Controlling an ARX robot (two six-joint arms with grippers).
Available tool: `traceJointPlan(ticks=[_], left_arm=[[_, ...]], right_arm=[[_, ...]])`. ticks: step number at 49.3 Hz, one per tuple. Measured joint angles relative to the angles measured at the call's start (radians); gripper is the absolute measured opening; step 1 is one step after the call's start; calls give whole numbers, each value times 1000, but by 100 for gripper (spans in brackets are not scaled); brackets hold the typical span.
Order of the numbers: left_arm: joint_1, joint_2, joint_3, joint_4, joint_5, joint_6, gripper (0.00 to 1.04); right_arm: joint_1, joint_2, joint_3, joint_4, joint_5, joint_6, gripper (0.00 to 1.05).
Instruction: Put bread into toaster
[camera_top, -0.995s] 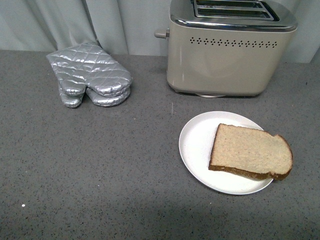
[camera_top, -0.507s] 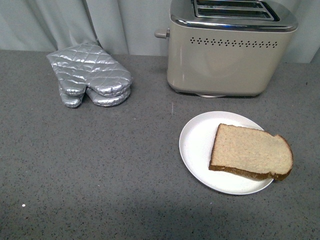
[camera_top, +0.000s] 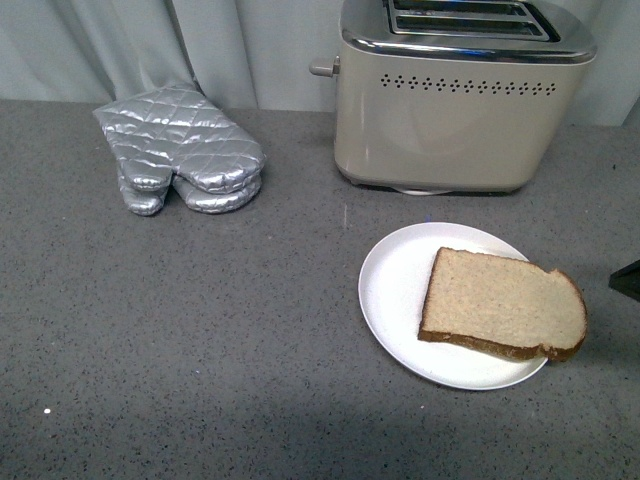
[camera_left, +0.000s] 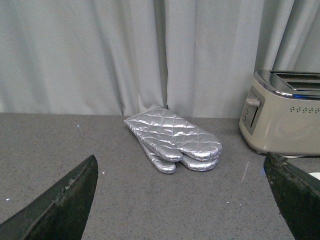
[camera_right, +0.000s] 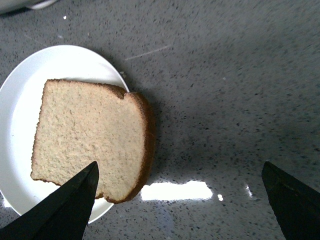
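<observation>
near the right edge of the counter (camera_top: 200, 330), the bread (camera_top: 503, 303) is laid flat on a white plate (camera_top: 392, 280).
the toaster (camera_top: 455, 120) is set behind it at the back edge; left gripper (camera_left: 180, 160) and right gripper (camera_right: 179, 170) are held spread wide, empty.

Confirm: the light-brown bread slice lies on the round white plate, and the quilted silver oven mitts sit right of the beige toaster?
No. The front view shows the quilted silver oven mitts left of the beige toaster; the bread slice is on the white plate.
</observation>
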Motion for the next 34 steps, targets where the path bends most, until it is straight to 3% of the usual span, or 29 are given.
traceJointPlan(ticks=[25,34], left_arm=[[0,0,0,0,0,0,98],[0,0,0,0,0,0,98]], right_arm=[[69,263,175,-31,-100,148,95],[104,320,243,-106,-66,176,61]])
